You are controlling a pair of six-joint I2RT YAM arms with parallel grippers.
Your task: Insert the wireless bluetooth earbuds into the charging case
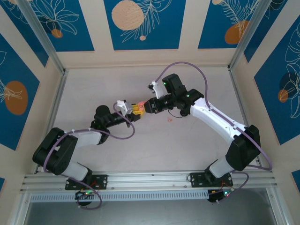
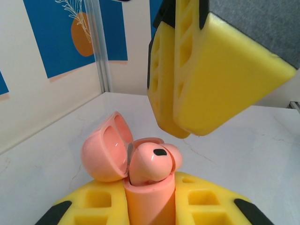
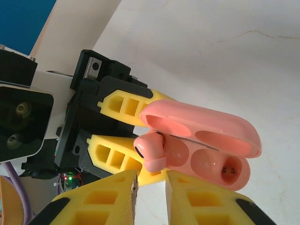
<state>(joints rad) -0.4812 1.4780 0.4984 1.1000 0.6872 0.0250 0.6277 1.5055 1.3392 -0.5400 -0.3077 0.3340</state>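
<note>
The charging case (image 2: 149, 201) is held sideways above the table with my left gripper (image 2: 150, 208) shut on its lower body, its lid (image 2: 104, 152) swung open to the left. One earbud (image 2: 151, 161) sits in the case's mouth, not fully sunk. In the right wrist view this earbud (image 3: 150, 149) fills the left socket of the case (image 3: 211, 140), and the right socket (image 3: 228, 171) is bare. My right gripper (image 3: 150, 199) hovers just short of the earbud, open, nothing between its fingers (image 2: 225, 79). The second earbud (image 1: 169, 119) lies on the table, to the right of the two grippers.
Both arms meet over the middle of the white table (image 1: 187, 150), left gripper (image 1: 135, 110) facing right gripper (image 1: 148, 106). Walls with blue panels and metal posts (image 1: 55, 51) close in the sides and back. A rail (image 1: 150, 180) runs along the near edge.
</note>
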